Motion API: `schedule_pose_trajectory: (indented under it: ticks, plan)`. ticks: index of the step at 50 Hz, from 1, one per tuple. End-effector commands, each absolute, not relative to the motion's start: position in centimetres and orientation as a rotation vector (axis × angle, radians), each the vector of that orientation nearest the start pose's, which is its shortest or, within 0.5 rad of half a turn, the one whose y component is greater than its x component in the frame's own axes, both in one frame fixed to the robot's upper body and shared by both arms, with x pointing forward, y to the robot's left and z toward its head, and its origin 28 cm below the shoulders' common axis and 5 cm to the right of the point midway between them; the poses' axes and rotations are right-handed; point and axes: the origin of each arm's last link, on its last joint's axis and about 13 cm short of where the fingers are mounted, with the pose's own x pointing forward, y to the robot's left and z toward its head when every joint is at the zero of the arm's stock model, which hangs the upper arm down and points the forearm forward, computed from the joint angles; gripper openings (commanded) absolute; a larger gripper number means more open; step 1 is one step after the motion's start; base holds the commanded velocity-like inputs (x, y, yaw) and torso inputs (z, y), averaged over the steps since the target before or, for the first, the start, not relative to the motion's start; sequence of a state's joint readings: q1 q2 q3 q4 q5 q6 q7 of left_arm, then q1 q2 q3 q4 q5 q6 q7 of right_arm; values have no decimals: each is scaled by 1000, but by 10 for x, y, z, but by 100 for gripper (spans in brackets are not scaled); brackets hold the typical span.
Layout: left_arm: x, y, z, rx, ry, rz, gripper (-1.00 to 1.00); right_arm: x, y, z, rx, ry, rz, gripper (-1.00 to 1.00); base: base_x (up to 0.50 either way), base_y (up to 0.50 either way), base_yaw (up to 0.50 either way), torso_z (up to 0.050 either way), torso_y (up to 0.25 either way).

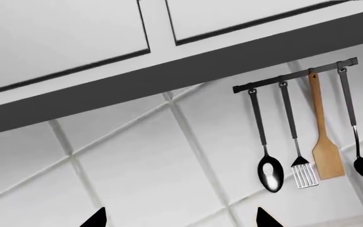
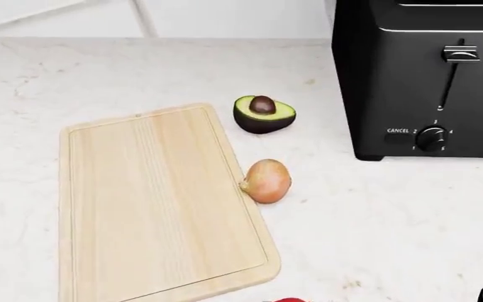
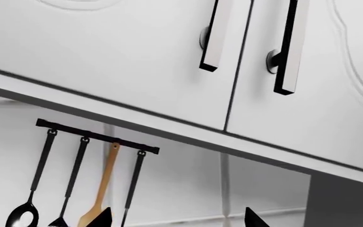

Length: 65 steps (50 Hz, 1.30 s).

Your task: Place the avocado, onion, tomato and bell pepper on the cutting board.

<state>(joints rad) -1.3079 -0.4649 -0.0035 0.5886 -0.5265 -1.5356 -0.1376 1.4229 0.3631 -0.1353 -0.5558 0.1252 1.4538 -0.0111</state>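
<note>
Black tips of both pincers, left (image 1: 181, 218) and right (image 3: 177, 218), wide apart, holding nothing.

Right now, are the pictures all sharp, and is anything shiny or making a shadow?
Head view: sharp; onion and avocado cast soft shadows on the counter, toaster shows faint sheen. Left wrist view: tilted, spoon gleams. Right wrist view: tilted, cabinet handles crisp.

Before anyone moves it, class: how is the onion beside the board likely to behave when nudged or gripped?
The onion looks rounded and egg-shaped, so a nudge would probably roll it, perhaps away from the cutting board it lies against. Its smooth, shiny skin may slip under a light grip. It looks firm, likely not squashing.
</note>
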Motion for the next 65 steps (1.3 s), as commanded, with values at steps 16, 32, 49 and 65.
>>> schedule_pose_trajectory:
  ticks: [16,32,49,65]
  plan:
    - [245,274,368,197,-322,-4,100,245,-156,394,-259,-469,-149,100,268,0,0,0,0]
    - [244,273,363,204,-309,-15,100,244,-158,387,-255,-450,-147,100,268,0,0,0,1]
    - [247,264,377,203,-106,-317,100,240,-164,399,-316,-477,-170,100,31,0,0,0,1]
    - [243,220,410,357,287,-719,100,233,-168,423,-343,-515,-208,100,0,0,0,0,0]
